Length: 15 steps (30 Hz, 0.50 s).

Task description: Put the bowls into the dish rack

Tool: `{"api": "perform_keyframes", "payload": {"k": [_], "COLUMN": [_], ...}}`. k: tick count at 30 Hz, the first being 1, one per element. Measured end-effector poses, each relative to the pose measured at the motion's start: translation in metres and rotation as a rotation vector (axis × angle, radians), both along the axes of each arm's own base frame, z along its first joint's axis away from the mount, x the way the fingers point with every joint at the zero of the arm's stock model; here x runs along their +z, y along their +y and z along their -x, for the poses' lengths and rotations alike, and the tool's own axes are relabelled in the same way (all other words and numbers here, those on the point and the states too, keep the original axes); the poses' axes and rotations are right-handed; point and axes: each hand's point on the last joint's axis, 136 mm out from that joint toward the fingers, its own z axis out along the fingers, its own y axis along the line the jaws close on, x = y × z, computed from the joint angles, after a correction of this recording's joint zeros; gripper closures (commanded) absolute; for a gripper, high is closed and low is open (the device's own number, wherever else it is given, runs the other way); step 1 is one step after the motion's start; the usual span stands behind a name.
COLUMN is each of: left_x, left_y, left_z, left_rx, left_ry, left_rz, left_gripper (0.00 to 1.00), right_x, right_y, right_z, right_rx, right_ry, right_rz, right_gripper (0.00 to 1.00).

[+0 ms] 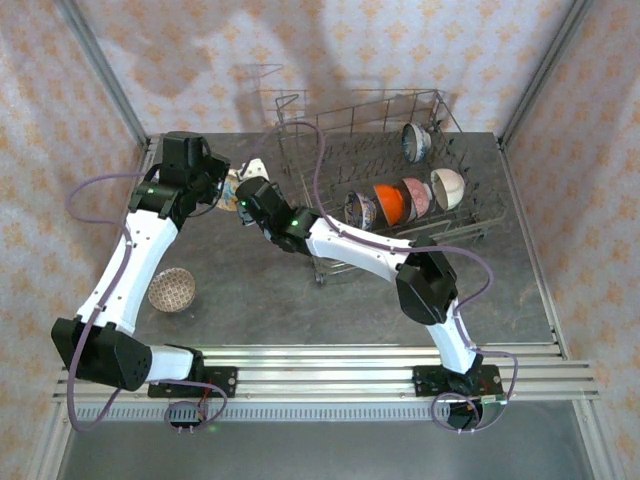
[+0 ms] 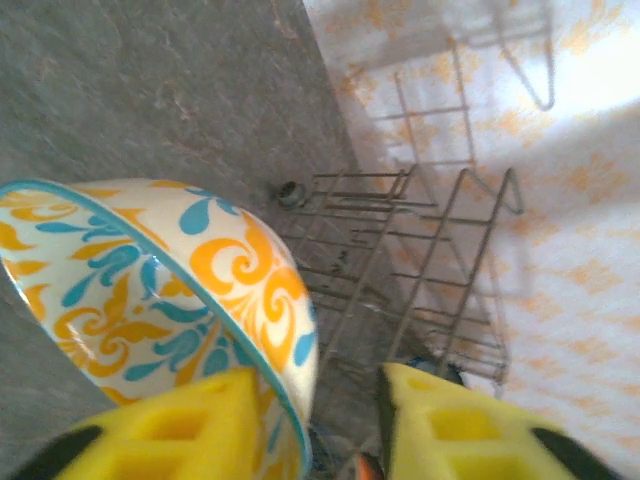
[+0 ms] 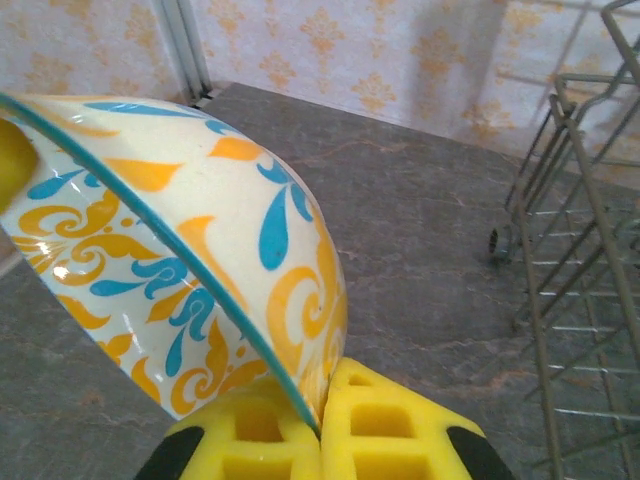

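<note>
Slippage is your main worry here. Your right pincer (image 3: 320, 420) is clamped tight on the rim of the blue-and-orange patterned bowl (image 3: 180, 260). It pinches only a thin edge, while the rest of the bowl hangs tilted to one side, apparently lifted off the worktop (image 1: 300, 300) just left of the dish rack (image 1: 352, 97).

Your left pincer (image 2: 318, 385) stands partly open around the bowl's far rim, with a clear gap beside one finger. I judge it bears none of the weight.

A glazed rim held this narrowly could pivot or slide out if you swing quickly. If you back the left arm away at an angle, a finger could catch the rim and lever the bowl loose.

The rack's raised side wires lie between the bowl and the free tines, so a low carry could knock the bowl against them. Several bowls already stand in the rack, the orange one (image 1: 390, 203) among them, and a careless placement could chip them.

Watch the brown bowl (image 1: 172, 290) beside your left arm too.
</note>
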Motion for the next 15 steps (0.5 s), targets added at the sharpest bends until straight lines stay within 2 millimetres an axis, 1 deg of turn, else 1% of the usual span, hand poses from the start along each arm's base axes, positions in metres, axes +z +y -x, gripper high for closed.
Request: {"api": "perform_keyframes", "payload": {"k": [2,4,6,7,9,12,15], "left_x": [0.010,0.020,0.029,0.034,0.042,0.057,0.072], "left_y": [-0.001,-0.001,-0.002,-0.003,-0.005,-0.006,-0.005], "left_z": [-0.001,0.000,0.000,0.000,-0.002,-0.002,-0.001], "left_rx": [-0.005,-0.015,-0.028,-0.036,-0.056,-0.085,-0.109], "left_ry": [-0.037,-0.076,-0.109,-0.124,-0.148,-0.186,-0.227], "left_rz": [0.004,0.000,-0.007,-0.010,-0.024,-0.061,-0.103], "left_gripper": [0.38,0.28,0.24,0.22,0.19,0.16,0.14], "right_x": [-0.003,-0.006,-0.005,-0.002,0.010,0.037,0.062], "right_y": [-0.006,-0.011,-0.018,-0.023,-0.031,-0.044,-0.061], "right_z": [-0.001,-0.001,-0.003,-0.004,-0.009,-0.018,-0.026], "right_rx": [-0.020,-0.038,-0.061,-0.076,-0.109,-0.168,-0.240], "right_ry": [0.015,0.039,0.066,0.078,0.090,0.080,0.059], "right_rz": [0.013,0.023,0.032,0.035,0.024,-0.010,-0.032], "right_gripper": [1.00,1.00,1.00,1.00,1.00,1.00,1.00]}}
